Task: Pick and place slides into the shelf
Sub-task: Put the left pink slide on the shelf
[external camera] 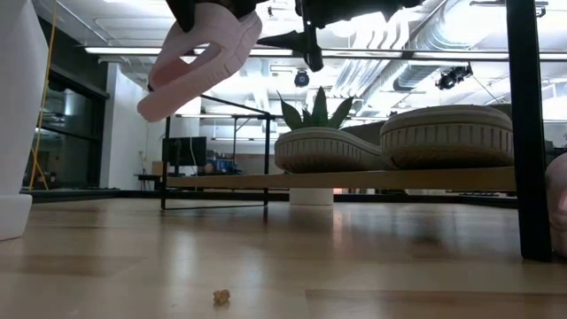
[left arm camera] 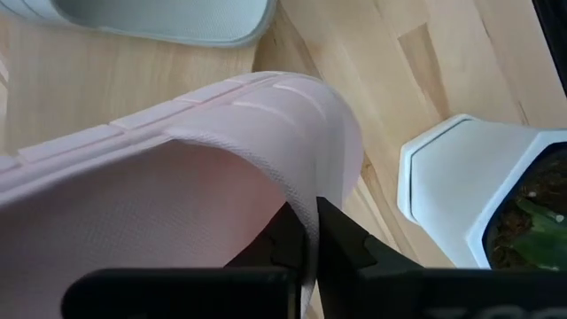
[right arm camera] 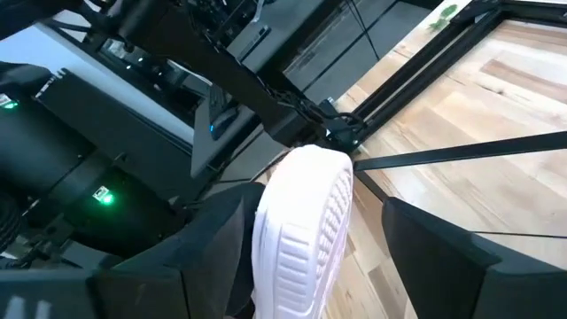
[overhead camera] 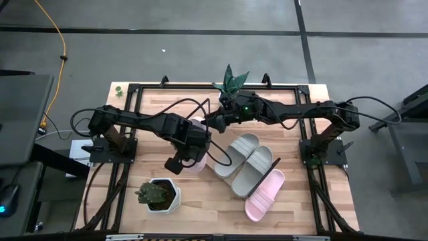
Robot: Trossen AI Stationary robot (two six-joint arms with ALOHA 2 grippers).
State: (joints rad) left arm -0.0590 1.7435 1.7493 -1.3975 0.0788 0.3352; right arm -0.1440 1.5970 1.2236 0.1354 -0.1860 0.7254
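Note:
One pale pink slide hangs tilted in the air over the table's middle, held by my left gripper, which is shut on it from above. My right gripper is open, with one end of that slide between its fingers. Two light grey slides lie sole-down, side by side, on the light-wood shelf. The second pink slide lies beside them. My left gripper pinches the edge of the pink slide's wide strap between its two fingers, coming from above and pointing down. The slide is lifted clear of the table and hangs tilted, one end lower. My right gripper: I cannot tell whether its fingers touch the slide.
A white hexagonal planter with a spiky plant stands near the table's near edge, left of the slides. Another green plant stands at the far edge. Black frames run along both sides, and the shelf's black wire leg stands at the right.

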